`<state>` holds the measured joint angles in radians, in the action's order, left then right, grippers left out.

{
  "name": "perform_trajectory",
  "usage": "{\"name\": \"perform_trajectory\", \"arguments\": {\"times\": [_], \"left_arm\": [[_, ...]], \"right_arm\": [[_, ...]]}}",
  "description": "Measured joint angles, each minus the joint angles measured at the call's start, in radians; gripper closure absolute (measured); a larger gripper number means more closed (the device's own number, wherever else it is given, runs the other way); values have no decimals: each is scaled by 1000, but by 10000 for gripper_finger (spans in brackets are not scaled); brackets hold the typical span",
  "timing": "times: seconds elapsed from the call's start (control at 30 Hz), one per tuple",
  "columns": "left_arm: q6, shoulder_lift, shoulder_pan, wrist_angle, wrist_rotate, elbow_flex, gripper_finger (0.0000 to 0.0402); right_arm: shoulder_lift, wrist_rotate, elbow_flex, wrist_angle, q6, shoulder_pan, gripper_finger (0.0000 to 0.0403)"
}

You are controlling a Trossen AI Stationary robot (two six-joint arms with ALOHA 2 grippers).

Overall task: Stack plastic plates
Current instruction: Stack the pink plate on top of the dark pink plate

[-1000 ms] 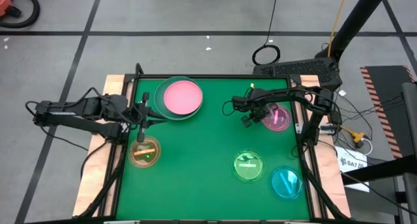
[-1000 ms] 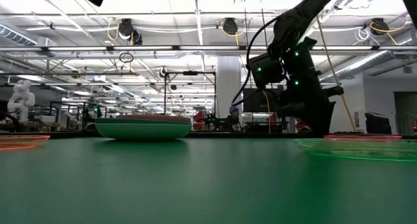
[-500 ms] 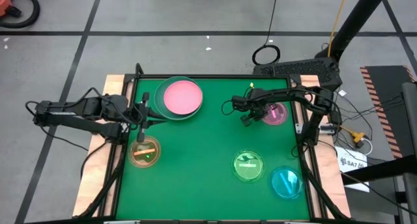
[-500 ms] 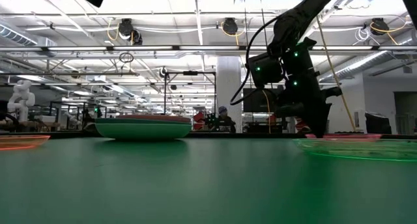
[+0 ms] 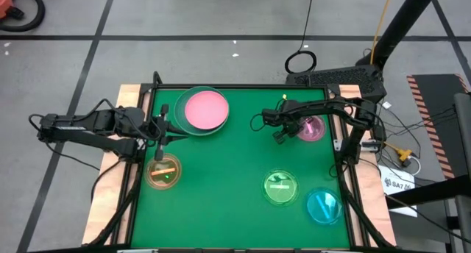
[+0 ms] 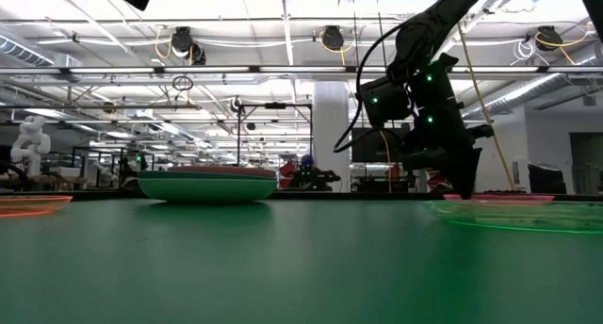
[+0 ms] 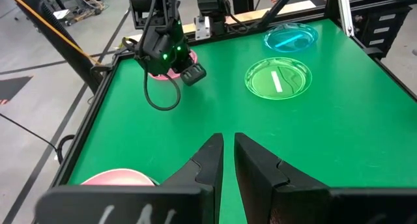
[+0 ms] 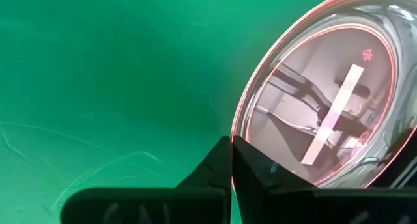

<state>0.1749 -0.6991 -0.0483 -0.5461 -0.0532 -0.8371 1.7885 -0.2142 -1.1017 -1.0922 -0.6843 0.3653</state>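
A small translucent magenta plate [image 5: 312, 127] lies at the table's far right. My right gripper [image 8: 231, 144] points steeply down at its left rim and is shut on it. At the far left a pink plate [image 5: 204, 109] tops a stack of larger plates [image 6: 207, 185]. An amber plate [image 5: 163, 172] lies near the left edge. A green plate [image 5: 280, 187] and a cyan plate [image 5: 322, 206] lie at the near right. My left gripper [image 7: 228, 142] hovers between the stack and the amber plate, a narrow gap between its fingers and nothing in it. My right gripper pinches the magenta plate's rim [image 8: 236, 129] between its two fingertips, on the side toward the table's middle. The fingers come from above, slanting steeply down. In the low view the plate [image 6: 497, 198] lies about level, low at the table's surface.
Black rails frame the green table [image 5: 221, 179]. Its middle and near left are bare green. The room beyond the far edge holds racks and equipment.
My right gripper has shut on the magenta plate's rim without shifting its place. The plate has slid a little along the table, toward the gripper and the far edge.
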Motion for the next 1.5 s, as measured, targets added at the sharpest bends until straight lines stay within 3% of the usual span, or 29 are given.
{"name": "perform_trajectory", "arguments": {"times": [0.33, 0.87, 1.5], "left_arm": [[0, 0, 0, 0, 0, 0, 355], [0, 0, 0, -4, 1, 0, 355], [7, 0, 0, 2, 2, 0, 355]], "right_arm": [[0, -102, -144, -86, 51, -13, 403], [0, -201, -403, -114, 277, -50, 403], [8, -232, -570, -57, 448, -93, 403]]}}
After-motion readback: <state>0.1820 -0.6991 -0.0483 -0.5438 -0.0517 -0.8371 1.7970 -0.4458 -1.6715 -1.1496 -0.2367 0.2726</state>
